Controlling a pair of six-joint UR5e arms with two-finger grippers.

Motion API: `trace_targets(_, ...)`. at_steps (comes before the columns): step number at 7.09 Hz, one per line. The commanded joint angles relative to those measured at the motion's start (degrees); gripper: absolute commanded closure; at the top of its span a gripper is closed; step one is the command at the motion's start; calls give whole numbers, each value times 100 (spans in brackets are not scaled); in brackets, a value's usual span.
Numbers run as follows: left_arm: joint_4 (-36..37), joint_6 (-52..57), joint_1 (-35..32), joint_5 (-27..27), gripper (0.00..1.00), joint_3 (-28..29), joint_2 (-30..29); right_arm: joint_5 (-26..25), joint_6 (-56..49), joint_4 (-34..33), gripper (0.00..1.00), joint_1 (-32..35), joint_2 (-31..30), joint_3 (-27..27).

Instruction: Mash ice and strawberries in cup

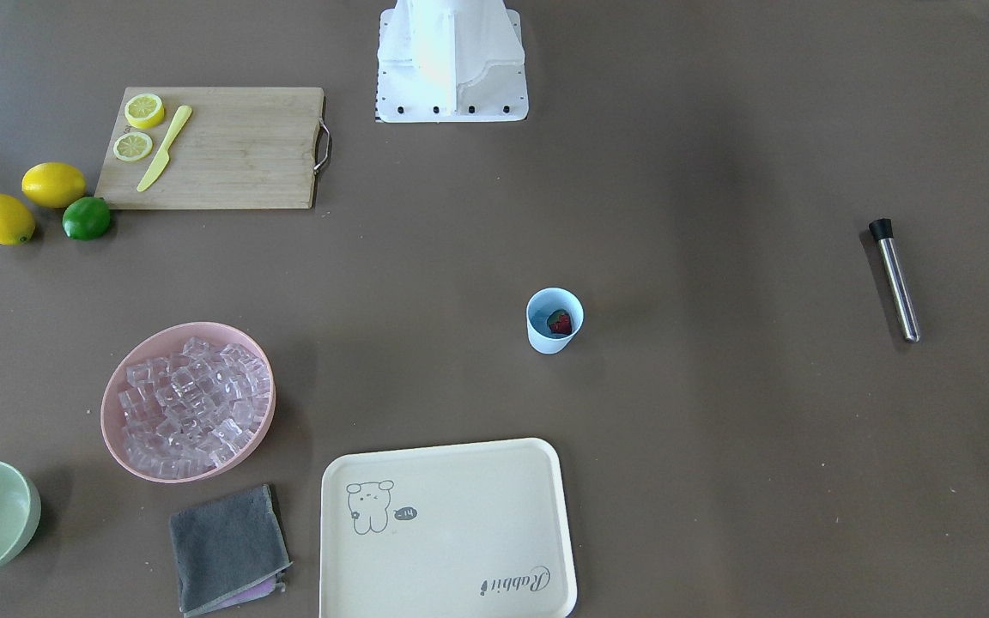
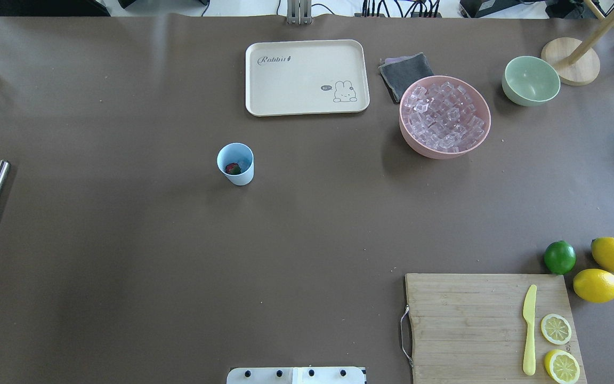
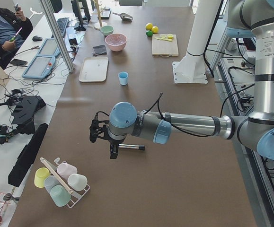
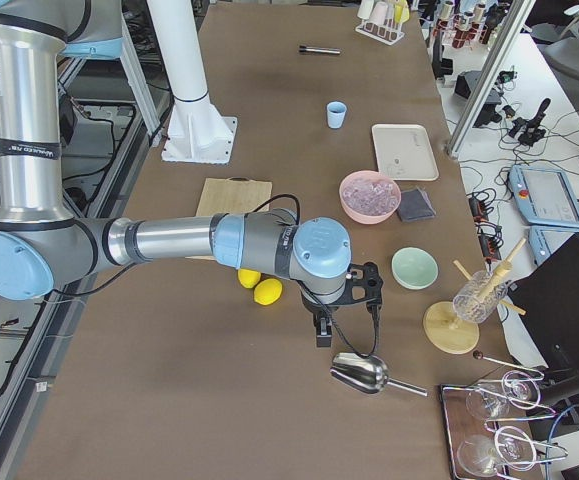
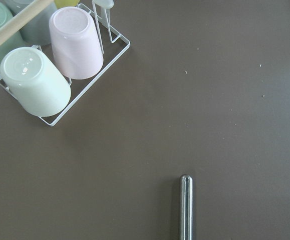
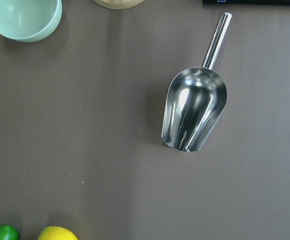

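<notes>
The light blue cup (image 1: 555,320) stands upright mid-table, also in the overhead view (image 2: 235,164). A small red strawberry (image 1: 560,323) lies inside it. The ice (image 1: 194,403) fills a pink bowl (image 2: 408,138) as several clear cubes. My left gripper (image 3: 112,152) hangs over the table's left end, above a steel muddler (image 3: 129,147); its wrist view shows the muddler's tip (image 5: 186,207). My right gripper (image 4: 321,333) hangs over the right end near a steel scoop (image 6: 194,115). I cannot tell whether either gripper is open or shut.
A cream tray (image 2: 307,77), a grey cloth (image 2: 405,74) and a pale green bowl (image 2: 531,80) sit along the far side. A cutting board (image 2: 467,325) holds a knife and lemon halves, with lemons and a lime (image 2: 559,257) beside it. A cup rack (image 5: 49,65) stands near the muddler.
</notes>
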Motion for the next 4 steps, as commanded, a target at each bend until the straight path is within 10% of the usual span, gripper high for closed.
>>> trace_targets(1,-126,22,-2,261,2,-79,93,-100,17,-6,0,0,29,-42)
trace_targets(4,-163,22,42,270,2,139,242,-672,532,-68,0,-104,275,-235)
